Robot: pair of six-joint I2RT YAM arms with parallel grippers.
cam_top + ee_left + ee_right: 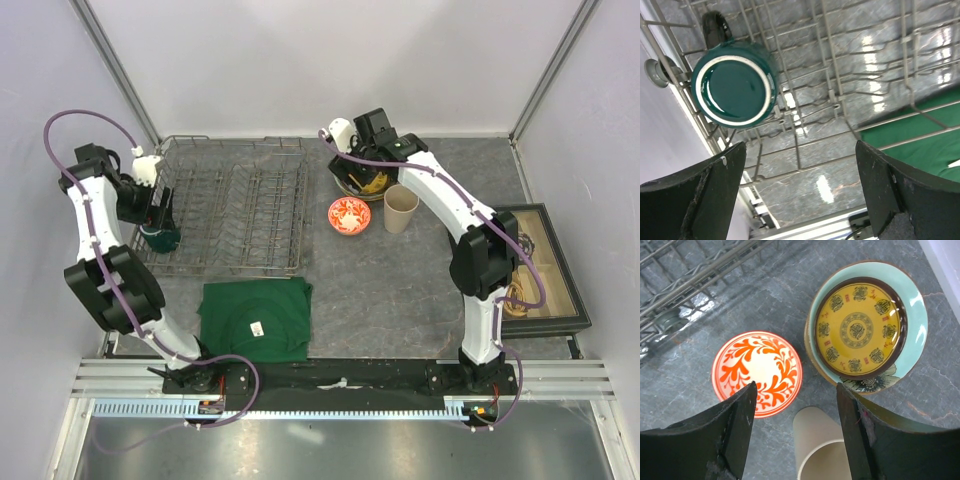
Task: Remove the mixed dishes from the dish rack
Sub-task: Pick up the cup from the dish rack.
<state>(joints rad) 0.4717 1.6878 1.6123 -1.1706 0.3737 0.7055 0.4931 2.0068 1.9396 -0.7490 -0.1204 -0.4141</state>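
Plain white walls point(300, 60); grey marbled tabletop point(400, 290), glossy with light reflections.

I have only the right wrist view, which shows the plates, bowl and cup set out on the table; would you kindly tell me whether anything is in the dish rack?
Observer: Yes, one dark green mug stands at the left end of the dish rack; I see no other dishes in it.
Operator: Thank you. Where is the left gripper?
Observer: The left gripper hangs above the rack near the mug, open, with nothing between its fingers.
Operator: Is anything lying near the rack?
Observer: A dark green folded cloth lies just in front of the rack, on the robot's side.
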